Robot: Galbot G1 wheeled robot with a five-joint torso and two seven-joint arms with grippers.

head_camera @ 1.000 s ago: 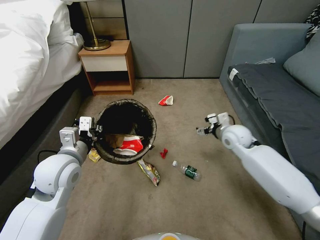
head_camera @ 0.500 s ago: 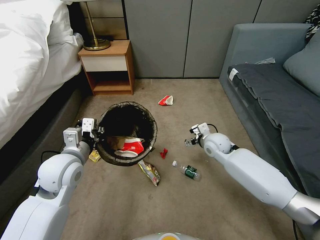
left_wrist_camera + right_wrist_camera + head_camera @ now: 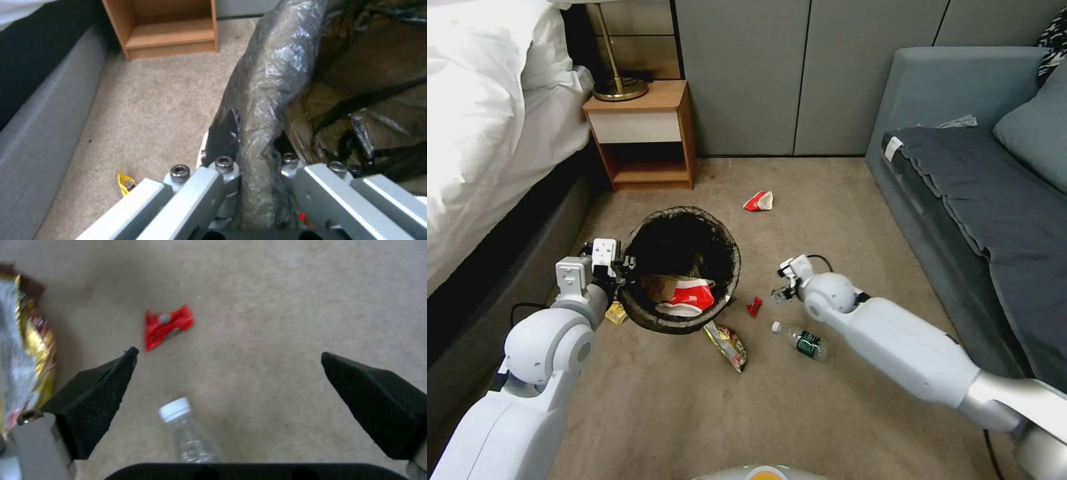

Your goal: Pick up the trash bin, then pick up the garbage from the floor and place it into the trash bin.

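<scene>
Trash bin (image 3: 679,270) holds one red cup (image 3: 692,294); five litter pieces dot carpet (image 3: 840,193).

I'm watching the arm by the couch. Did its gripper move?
Yes. The right gripper moved away from the sofa, toward the trash bin.

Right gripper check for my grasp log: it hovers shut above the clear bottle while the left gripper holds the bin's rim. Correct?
Not quite. The right gripper is open, its fingers spread wide above the clear bottle, as the right wrist view shows. The left gripper does hold the trash bin by its rim.
</scene>
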